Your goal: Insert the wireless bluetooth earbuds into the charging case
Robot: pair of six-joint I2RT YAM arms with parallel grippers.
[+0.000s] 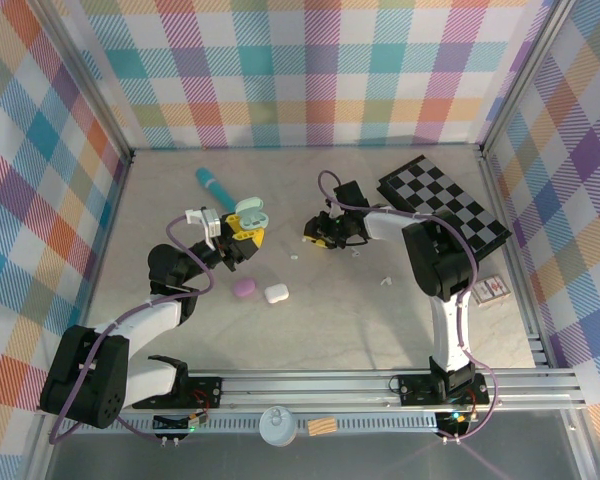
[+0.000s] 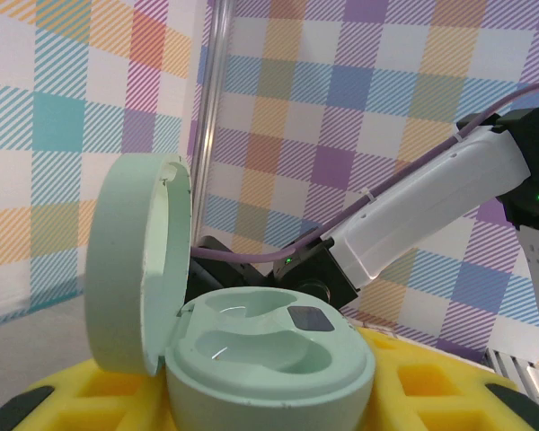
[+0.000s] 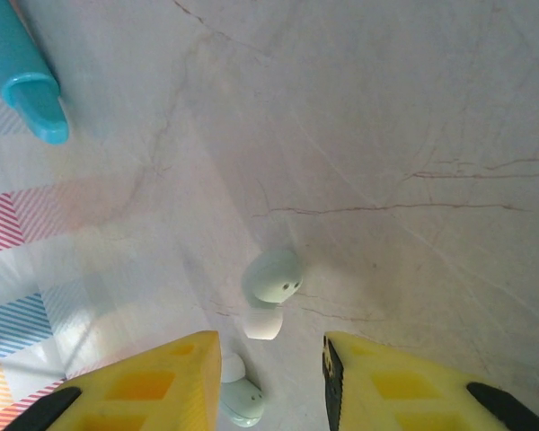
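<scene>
The left pincer (image 1: 243,233) grasps the pale green pebble-shaped plastic charging case (image 2: 269,364) between its yellow pads. It is raised off the pale marbled desk (image 3: 413,108), with the round lid (image 2: 135,269) swung up and both wells apparently empty. The right pincer (image 3: 271,359) hangs released, jaws apart, low over two tiny pale green plastic earbuds. The white-tipped earbud (image 3: 274,278) lies just ahead of the fingertips, and the second earbud (image 3: 241,400) rests beside the inner face of one finger. For a clean pick, I judge the pincer should centre on a single bud and close gently, since so small and rounded a piece could squirt away. The teal pen-like plastic stick (image 3: 27,81) lies well apart, leaving bare desk around the buds. The black-and-white checkered board (image 1: 445,200) sits beside the right arm, and nothing stands between the buds and the case.
</scene>
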